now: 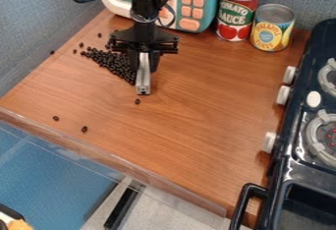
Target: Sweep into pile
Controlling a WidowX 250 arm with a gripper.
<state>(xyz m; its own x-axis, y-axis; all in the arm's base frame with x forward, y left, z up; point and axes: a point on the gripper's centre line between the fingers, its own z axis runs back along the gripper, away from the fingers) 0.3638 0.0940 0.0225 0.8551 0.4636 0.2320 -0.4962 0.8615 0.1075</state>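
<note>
A narrow silver tool (143, 79) is gripped upright between the fingers of the gripper (144, 65), left of centre in the upper half of the frame. The dark beans (115, 63) are mostly heaped beside it, toward the upper left, with a few scattered around the heap. A lone bean (137, 101) lies just below the tool, and two outlying beans (84, 129) are seen well apart, at the lower left near the front edge of the wooden counter (197, 96). The step in hand is judged to be the sweeping together of the main heap, leftward. The tool is best set down on the right side of the heap and pushed leftward with its lower end kept low and its flat face square to the path. If it is swept too fast, beans may be rolled past it or the heap scattered.
</note>
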